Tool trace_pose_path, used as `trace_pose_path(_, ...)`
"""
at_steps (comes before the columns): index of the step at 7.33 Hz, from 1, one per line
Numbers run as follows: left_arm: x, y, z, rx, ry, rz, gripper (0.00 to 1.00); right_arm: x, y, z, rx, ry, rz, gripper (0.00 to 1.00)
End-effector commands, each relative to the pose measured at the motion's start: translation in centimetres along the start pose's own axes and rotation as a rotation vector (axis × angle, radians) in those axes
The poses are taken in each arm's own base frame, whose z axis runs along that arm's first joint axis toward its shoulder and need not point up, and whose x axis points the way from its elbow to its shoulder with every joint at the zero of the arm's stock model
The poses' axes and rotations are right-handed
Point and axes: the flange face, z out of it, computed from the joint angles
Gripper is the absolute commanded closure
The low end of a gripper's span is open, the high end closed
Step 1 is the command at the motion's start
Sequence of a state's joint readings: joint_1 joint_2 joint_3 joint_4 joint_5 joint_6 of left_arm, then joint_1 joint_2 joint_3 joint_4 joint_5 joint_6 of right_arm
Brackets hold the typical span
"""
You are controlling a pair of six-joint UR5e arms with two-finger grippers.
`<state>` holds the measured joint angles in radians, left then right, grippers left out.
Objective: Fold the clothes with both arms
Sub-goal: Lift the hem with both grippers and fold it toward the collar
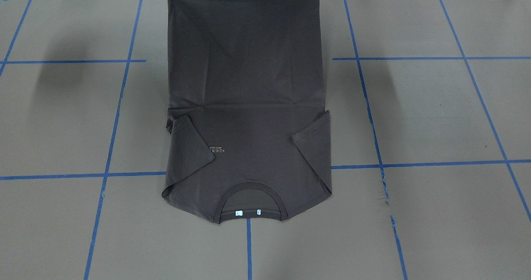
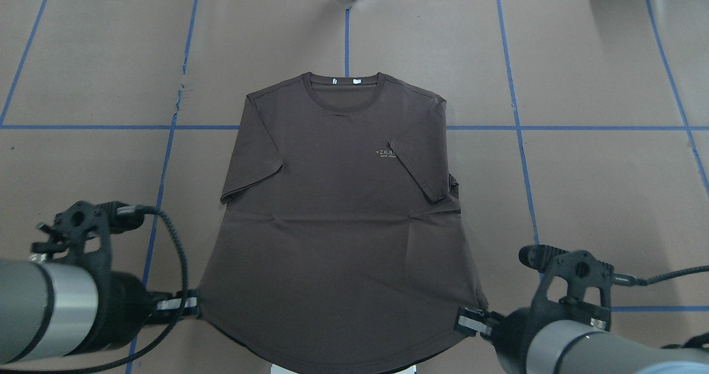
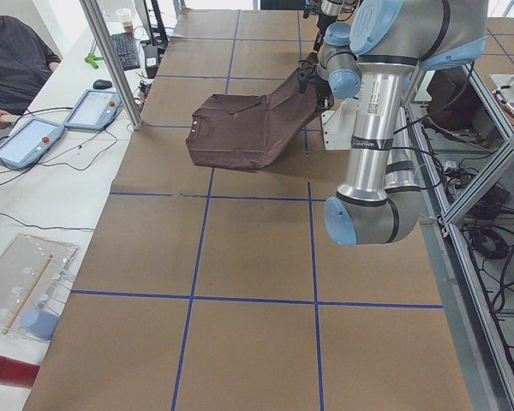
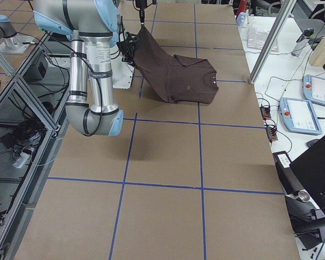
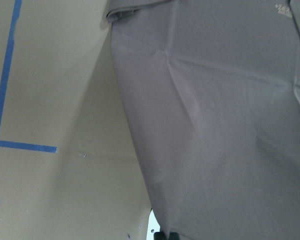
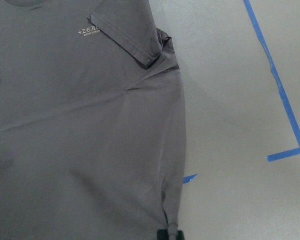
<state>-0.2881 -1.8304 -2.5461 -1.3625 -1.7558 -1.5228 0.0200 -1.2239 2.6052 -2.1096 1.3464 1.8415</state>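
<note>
T-shirt [image 2: 338, 219] lengthwise, collar [image 2: 343, 107] toward table's [image 2: 581, 58] far edge | both jaws clamp hem corners

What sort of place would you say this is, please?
Most likely a robotics lab or data-collection cell: a left arm and right arm hold the hem of a T-shirt above a table papered brown and gridded with blue tape, with teach pendants and an operator alongside.

The T-shirt [image 6: 90, 125] bears a pale chest logo [image 6: 88, 31] reading "+ZER" — its end lies under the folded sleeve [image 6: 130, 30], and the smaller line beneath is too fine to read. The white neck labels [image 2: 357, 80] show no legible print. A sticker [image 3: 373, 110] on the left arm [image 3: 368, 163] is blurred.
</note>
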Motion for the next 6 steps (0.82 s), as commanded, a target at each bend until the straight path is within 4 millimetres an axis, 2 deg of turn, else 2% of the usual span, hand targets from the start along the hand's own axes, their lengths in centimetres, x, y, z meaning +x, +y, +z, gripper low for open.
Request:
trace_pose_path(1,1.9,-7.4,2.7,0.117,-0.061,0.084,1.00,-3.1,-5.0,2.0,0.101,0.034,-0.014,1.00)
trace_pose_path(2,1.7,-12.1,2.6,0.185,-0.099,0.104,1.00,-3.2,-8.7,2.4,0.118,0.061,0.024,1.00)
trace_pose_path(3,0.8,-16.2,2.9,0.235,-0.149,0.097,1.00,-4.5,-12.2,3.5,0.126,0.051,0.046,1.00)
trace_pose_path(4,0.5,-20.2,3.0,0.276,-0.191,0.098,1.00,-5.7,-16.0,6.2,0.156,0.066,0.067,1.00)
trace_pose_path(5,0.8,-23.4,4.4,0.295,-0.220,0.091,1.00,-7.2,-19.2,9.5,0.187,0.060,0.068,1.00)
trace_pose_path(6,0.1,-27.5,8.2,0.318,-0.218,0.079,1.00,-8.1,-22.4,13.5,0.215,0.051,0.086,1.00)
